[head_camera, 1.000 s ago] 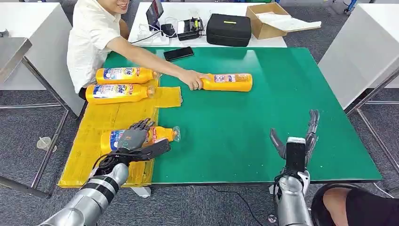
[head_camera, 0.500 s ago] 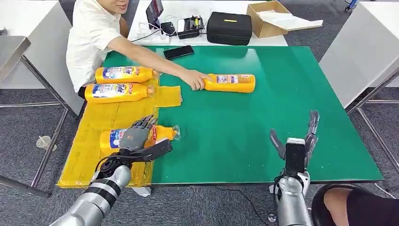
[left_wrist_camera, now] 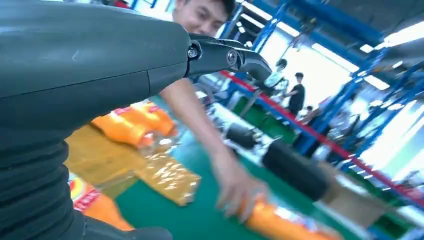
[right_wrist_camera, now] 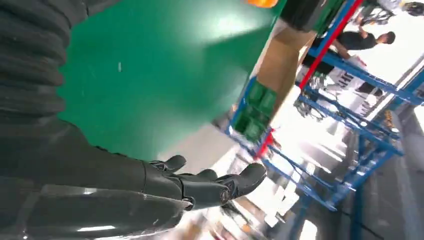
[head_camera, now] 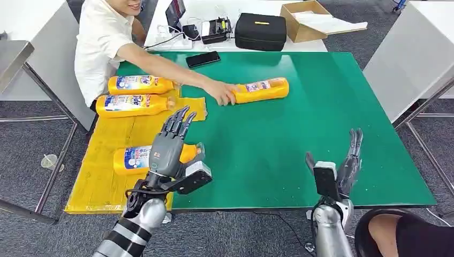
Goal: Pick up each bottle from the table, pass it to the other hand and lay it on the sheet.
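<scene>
The bottle [head_camera: 260,90] lies on the far middle of the bench [head_camera: 321,134] under a person's hand [head_camera: 220,92], likely rigid, smooth and slippery, best gripped mid-body, while both the left robot hand [head_camera: 170,143] and right robot hand [head_camera: 342,168] hover spread and empty.

Grey carpet floor [head_camera: 32,144]; white tables [head_camera: 415,53] at sides; blue steel racking [right_wrist_camera: 350,165] under bright light.

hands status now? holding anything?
Left hand: open, fingers spread, raised above the bottle on the sheet.
Right hand: open, holding nothing.
</scene>
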Motion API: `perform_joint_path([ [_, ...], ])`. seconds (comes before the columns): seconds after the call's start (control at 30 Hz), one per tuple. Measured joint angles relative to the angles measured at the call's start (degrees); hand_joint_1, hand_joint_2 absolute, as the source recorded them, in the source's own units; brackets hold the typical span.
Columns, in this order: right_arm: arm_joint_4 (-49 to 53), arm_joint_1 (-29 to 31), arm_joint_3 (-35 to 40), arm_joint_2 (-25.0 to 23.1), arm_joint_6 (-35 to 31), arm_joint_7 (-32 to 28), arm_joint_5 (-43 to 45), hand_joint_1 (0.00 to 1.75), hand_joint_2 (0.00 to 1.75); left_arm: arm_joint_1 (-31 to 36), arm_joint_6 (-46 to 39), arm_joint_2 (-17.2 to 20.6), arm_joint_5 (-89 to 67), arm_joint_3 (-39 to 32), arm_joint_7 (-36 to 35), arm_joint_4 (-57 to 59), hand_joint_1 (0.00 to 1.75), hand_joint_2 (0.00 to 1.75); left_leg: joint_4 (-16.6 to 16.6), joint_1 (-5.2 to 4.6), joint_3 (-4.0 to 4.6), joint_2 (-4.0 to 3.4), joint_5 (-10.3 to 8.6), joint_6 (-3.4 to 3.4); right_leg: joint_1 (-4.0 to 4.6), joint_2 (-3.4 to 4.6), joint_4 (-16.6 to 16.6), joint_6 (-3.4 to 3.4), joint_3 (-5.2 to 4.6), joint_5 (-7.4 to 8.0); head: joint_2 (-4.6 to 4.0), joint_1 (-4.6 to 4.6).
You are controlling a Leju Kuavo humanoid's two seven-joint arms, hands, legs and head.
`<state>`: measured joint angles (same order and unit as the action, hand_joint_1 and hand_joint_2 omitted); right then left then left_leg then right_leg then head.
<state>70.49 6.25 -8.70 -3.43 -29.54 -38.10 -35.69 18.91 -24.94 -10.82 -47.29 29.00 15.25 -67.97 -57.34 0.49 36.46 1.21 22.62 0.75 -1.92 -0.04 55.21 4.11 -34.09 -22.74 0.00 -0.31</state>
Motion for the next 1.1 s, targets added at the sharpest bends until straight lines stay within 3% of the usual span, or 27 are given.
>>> perform_joint_path([
  [0.07,0.00,-0.27,1.31,0.98,-4.38,2.01,-7.91,0.00,1.75,-1.13,1.33,-0.17,4.93,0.79,2.14,-2.65,0.00,1.75,0.00,-0.01,0.02,0.00,0.00,0.01,-0.01,0.01,0.00,0.00,0.00,0.00,0.00,-0.02],
  [0.17,-0.11,-0.32,3.40,2.96,-5.26,5.41,-15.64,0.00,1.75,-2.98,7.27,-1.18,19.89,1.23,4.95,-5.96,0.00,1.75,-0.01,-0.04,0.05,0.01,0.01,0.01,-0.03,-0.01,-0.01,0.00,-0.02,0.00,0.00,-0.02],
  [0.23,-0.76,-0.04,5.64,5.17,-5.33,8.07,-19.27,0.00,1.75,-4.37,13.33,-2.03,33.08,2.16,5.71,-7.11,0.00,1.75,-0.01,-0.05,0.09,0.04,0.02,0.03,-0.04,-0.02,-0.01,0.01,-0.02,-0.01,0.00,0.00],
  [0.37,-3.23,1.19,8.96,9.46,-5.15,10.76,-22.38,0.00,1.75,-6.24,14.78,-2.86,39.59,4.94,7.33,-7.59,0.00,1.75,-0.02,-0.06,0.10,0.02,0.03,0.04,-0.04,-0.01,-0.02,0.02,-0.03,0.00,0.00,0.00],
  [0.83,-7.98,3.74,13.67,15.94,-3.55,13.45,-25.53,0.00,1.75,-7.10,12.46,-3.02,40.23,7.28,7.79,-8.55,0.00,1.75,-0.01,-0.03,0.11,0.02,0.03,0.04,-0.02,-0.01,-0.01,0.02,-0.04,0.00,0.00,0.00],
  [1.1,-10.78,4.75,16.16,16.68,4.97,11.54,-19.45,0.00,1.75,-7.07,12.53,-3.02,39.53,7.76,7.63,-8.75,0.00,1.75,-0.01,-0.02,0.12,0.00,0.03,0.04,0.00,0.00,-0.01,0.02,-0.06,0.00,0.00,-0.02],
])
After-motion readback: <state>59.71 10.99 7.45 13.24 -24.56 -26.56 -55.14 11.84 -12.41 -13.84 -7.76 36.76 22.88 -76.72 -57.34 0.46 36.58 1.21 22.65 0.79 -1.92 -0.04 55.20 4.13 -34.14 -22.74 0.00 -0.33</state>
